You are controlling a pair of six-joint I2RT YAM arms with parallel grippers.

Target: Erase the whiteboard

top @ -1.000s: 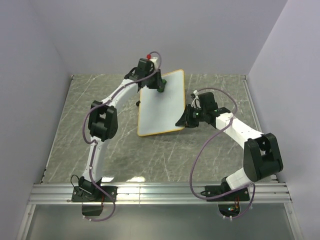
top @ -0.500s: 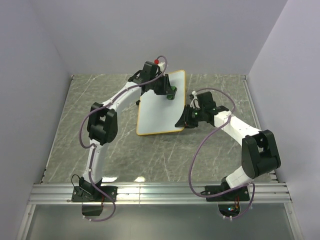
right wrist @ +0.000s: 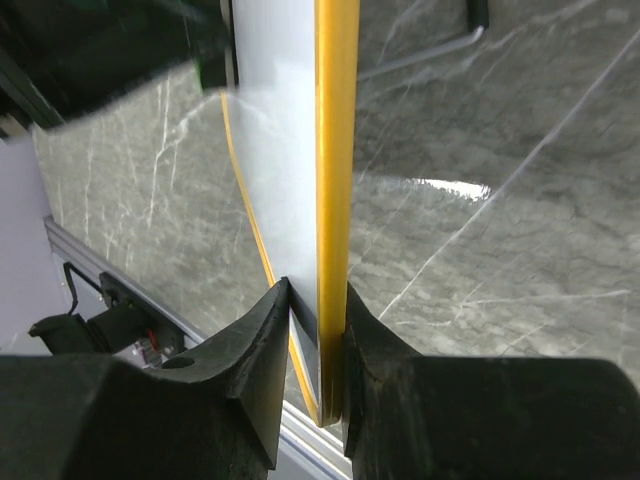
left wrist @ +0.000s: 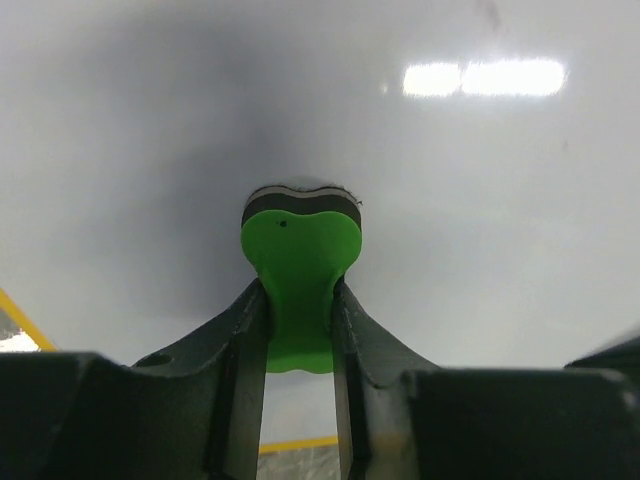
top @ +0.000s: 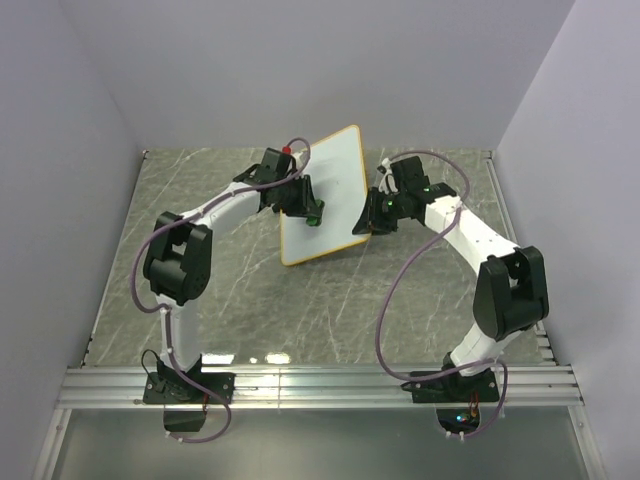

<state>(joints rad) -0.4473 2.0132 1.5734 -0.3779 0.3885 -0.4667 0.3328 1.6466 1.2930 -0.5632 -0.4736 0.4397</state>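
Left tool (left wrist: 298, 305) clenched on green eraser (left wrist: 300, 240), eraser pressed against whiteboard (left wrist: 480, 200); right tool (right wrist: 315, 300) clamps whiteboard rim.

Robot lab test cell — grey marble-look tabletop (top: 330, 310) boxed by plain lilac panels (top: 400, 70); left arm (top: 180, 265) and right arm (top: 510, 290) bolted to aluminium rail (top: 320, 385).

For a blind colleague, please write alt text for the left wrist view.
A green eraser, clamped between the left arm's two black fingers, presses its dark pad against the glossy whiteboard. The board's orange rim shows at lower left.
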